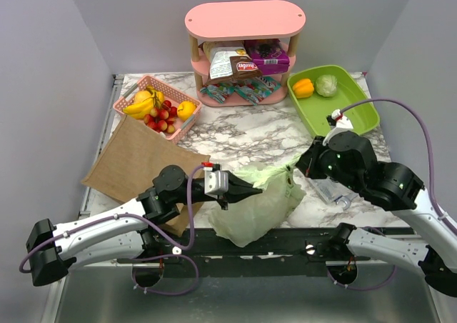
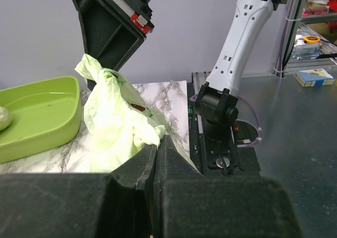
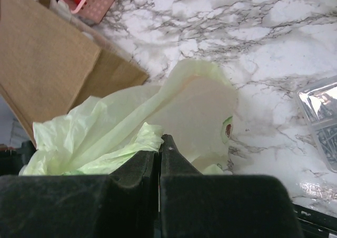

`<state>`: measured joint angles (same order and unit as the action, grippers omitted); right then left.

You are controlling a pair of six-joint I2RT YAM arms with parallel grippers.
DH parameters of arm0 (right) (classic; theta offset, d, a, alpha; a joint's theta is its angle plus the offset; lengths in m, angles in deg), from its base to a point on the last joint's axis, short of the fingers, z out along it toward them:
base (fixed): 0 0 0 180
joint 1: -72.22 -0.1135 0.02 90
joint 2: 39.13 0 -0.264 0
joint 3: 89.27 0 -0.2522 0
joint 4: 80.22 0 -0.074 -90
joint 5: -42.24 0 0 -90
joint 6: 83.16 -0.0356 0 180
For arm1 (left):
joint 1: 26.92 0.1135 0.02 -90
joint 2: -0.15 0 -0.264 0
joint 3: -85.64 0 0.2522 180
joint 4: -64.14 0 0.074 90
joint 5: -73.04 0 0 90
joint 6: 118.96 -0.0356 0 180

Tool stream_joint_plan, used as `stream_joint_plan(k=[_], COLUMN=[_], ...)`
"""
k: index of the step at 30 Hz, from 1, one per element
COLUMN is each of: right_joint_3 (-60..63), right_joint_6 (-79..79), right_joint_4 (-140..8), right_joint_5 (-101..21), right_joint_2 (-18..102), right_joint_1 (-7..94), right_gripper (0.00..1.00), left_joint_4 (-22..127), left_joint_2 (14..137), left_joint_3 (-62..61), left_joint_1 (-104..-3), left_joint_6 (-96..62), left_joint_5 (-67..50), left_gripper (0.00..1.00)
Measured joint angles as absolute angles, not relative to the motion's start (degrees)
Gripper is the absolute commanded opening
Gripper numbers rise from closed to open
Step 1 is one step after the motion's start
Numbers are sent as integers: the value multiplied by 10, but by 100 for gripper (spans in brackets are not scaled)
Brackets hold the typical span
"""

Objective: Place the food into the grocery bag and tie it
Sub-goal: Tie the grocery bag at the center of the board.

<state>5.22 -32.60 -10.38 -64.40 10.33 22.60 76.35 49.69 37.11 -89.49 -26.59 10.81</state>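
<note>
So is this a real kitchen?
Probably not; it looks like a robot test booth dressed up as one. Plain grey walls box in a marble table, two robot arms are mounted at its edge, and a pink shelf holds snack packs.

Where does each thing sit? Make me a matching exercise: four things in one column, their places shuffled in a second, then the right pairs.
Things
1. bananas
2. orange pepper
3. purple box
4. green plastic bag

Places
A. on the pink shelf
B. clamped in both arms' jaws
C. in the pink basket
D. in the green tray

Pairs: 1-C, 2-D, 3-A, 4-B
</note>
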Motion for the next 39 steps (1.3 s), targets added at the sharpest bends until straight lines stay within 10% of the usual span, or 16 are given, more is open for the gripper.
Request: stream_joint_plan(k=[36, 39], right_joint_3=[241, 254], right_joint_6=[-626, -599], right_joint_4=[-109, -132], right_joint_5=[-931, -930], right_joint_2=[99, 79], right_joint_1=[229, 229], right_gripper=[1, 1], left_joint_4=[831, 807], left_joint_2=[266, 281], left_joint_3=[492, 483], left_joint_1=[-894, -893], left_joint_6=[-192, -200], left_joint_5=[-278, -266], left_gripper=[0, 31])
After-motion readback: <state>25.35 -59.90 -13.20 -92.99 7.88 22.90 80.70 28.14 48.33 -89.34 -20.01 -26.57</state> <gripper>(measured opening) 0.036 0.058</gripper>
